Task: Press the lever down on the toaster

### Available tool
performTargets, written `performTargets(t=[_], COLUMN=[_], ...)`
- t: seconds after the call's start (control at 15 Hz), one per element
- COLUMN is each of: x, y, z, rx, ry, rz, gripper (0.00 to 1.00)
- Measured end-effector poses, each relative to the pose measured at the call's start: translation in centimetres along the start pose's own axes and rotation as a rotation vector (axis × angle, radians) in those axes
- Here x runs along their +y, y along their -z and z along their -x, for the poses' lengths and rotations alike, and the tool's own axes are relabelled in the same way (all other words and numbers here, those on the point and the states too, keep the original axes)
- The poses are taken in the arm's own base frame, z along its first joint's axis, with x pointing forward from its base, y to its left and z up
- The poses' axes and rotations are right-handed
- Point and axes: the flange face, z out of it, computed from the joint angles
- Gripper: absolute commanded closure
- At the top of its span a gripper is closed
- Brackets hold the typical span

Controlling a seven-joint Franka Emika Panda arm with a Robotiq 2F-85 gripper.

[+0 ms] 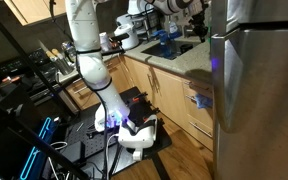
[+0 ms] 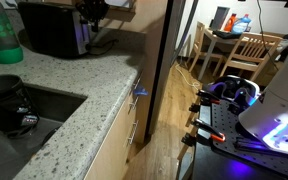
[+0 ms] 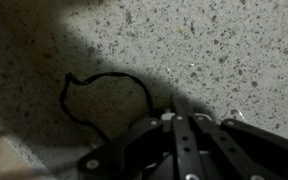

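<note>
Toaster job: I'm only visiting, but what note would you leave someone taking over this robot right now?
Gripper: up beside the black boxy toaster; its jaws are shut.
Toaster: at the back of the speckled granite counter; a black cord lies looped on the stone.
Done: approach only; lever not visible.
Left: find the lever, press it down.

Arm (image 1: 87, 45) stretched forward — end effector (image 3: 189, 128) angled downward, jaws shut.

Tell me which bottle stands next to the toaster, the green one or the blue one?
The green bottle, on the counter right beside the toaster. The blue bottle stands far away on the wooden table.
</note>
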Motion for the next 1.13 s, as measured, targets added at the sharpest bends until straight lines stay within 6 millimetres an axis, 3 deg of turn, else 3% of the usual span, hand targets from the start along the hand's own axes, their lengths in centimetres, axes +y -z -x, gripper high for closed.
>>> performTargets(t=[0.6,0.73,0.8,0.93,1.13], x=[-0.3,-0.3,-0.3,-0.3,-0.4], y=[1.5,1.8,2.0,2.5,2.8], z=[3.5,4.0,4.2,4.4,4.6], rx=[-0.017,-0.017,-0.016,-0.011,-0.007], ry=[0.023,0.025,0.026,0.028,0.029], rz=[-0.003,-0.003,-0.004,-0.006,-0.007], gripper=[0.99,0.72,0.92,0.76,0.72])
